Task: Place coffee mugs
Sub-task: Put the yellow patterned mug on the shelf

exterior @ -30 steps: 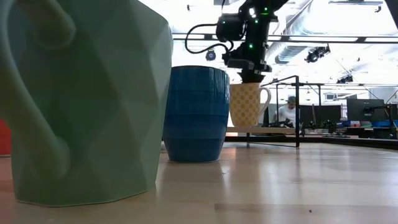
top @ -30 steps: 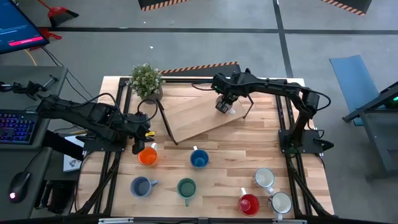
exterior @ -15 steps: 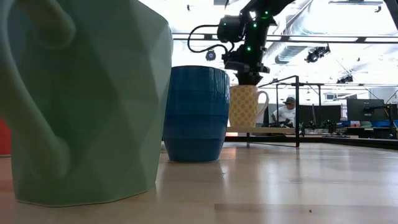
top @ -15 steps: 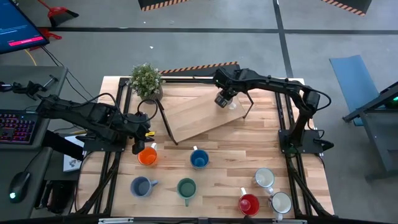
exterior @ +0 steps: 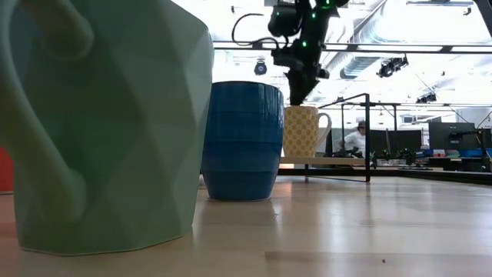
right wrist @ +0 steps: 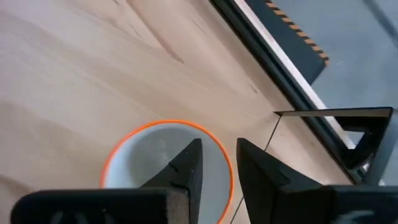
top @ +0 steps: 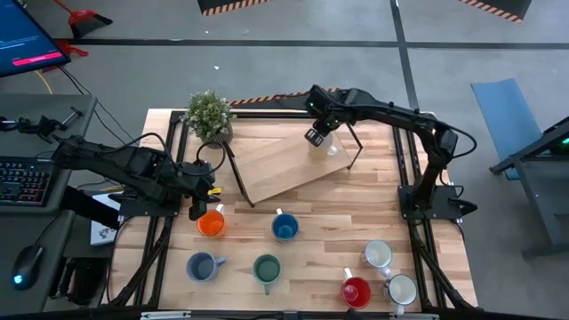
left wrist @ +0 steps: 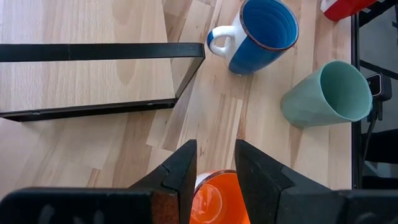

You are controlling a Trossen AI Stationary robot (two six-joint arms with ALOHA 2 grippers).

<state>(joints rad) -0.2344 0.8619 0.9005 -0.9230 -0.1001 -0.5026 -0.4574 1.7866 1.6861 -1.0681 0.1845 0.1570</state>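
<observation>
The cream mug (top: 331, 148) stands upright on its base on the raised wooden shelf (top: 284, 169). My right gripper (top: 316, 136) hangs just above the mug's rim (exterior: 301, 108), clear of it, fingers a little apart; the right wrist view looks down into the mug (right wrist: 155, 162). My left gripper (top: 203, 212) stays at the orange mug (top: 212, 225) on the table, its fingers a little apart over the mug's mouth (left wrist: 217, 199). Bright blue (top: 284, 228), green (top: 267, 267), grey-blue (top: 201, 266), red (top: 356, 292) and two white mugs (top: 379, 255) (top: 402, 290) stand on the table. My left gripper (left wrist: 216, 155) stands over the orange mug, coming from the table's left and slanting down. Its fingers are above the mug, clear of it.
A potted green plant (top: 210, 116) stands at the shelf's far left corner. The shelf rests on black metal legs (left wrist: 186, 74). In the low view the green mug (exterior: 108, 123) and the blue mug (exterior: 240, 138) stand in front of the shelf. A person shows in the room behind.
My right gripper has risen off the cream mug's rim and drifted a little toward the table's far edge. The mug has stayed upright on the shelf.
</observation>
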